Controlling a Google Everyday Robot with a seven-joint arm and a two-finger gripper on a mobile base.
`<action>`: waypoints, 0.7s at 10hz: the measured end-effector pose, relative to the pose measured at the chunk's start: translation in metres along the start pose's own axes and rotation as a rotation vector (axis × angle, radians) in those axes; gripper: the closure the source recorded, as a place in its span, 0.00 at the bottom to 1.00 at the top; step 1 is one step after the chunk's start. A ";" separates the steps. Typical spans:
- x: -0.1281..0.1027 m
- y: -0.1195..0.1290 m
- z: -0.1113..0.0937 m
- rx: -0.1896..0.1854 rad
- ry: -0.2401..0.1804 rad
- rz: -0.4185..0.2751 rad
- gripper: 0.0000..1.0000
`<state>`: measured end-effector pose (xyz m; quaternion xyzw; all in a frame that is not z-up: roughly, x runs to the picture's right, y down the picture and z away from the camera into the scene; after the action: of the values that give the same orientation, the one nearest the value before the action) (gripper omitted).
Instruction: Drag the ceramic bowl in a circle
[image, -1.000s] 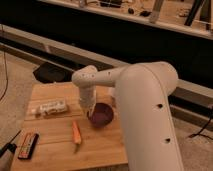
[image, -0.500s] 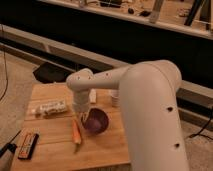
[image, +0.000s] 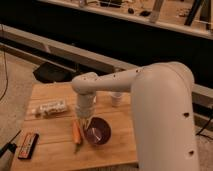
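Entry: drag in hand. My gripper (image: 86, 121) is down at the left rim of the bowl (image: 100, 132), clenched, and as far as I can see pinching that rim. The bowl sits upright on the wooden table (image: 55, 155), near the front edge and about mid-width, with the carrot (image: 76, 136) just beside it on its left – touching or not, I cannot tell.

Progress: contact made and bowl under my control. I judge the circling is under way, but how much of the loop is traced cannot be read from here. The rest of the circle and the release are left.

Containers: the bowl looks empty. The white cup (image: 117, 98) stands behind it, apart – its inside is hidden.
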<state>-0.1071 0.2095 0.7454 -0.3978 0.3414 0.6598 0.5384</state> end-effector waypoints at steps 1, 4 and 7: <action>0.005 -0.013 -0.001 -0.013 0.028 0.048 0.82; 0.001 -0.052 -0.010 -0.035 0.058 0.170 0.82; -0.013 -0.085 -0.022 -0.026 0.037 0.247 0.82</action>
<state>-0.0187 0.2001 0.7453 -0.3718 0.3892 0.7180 0.4413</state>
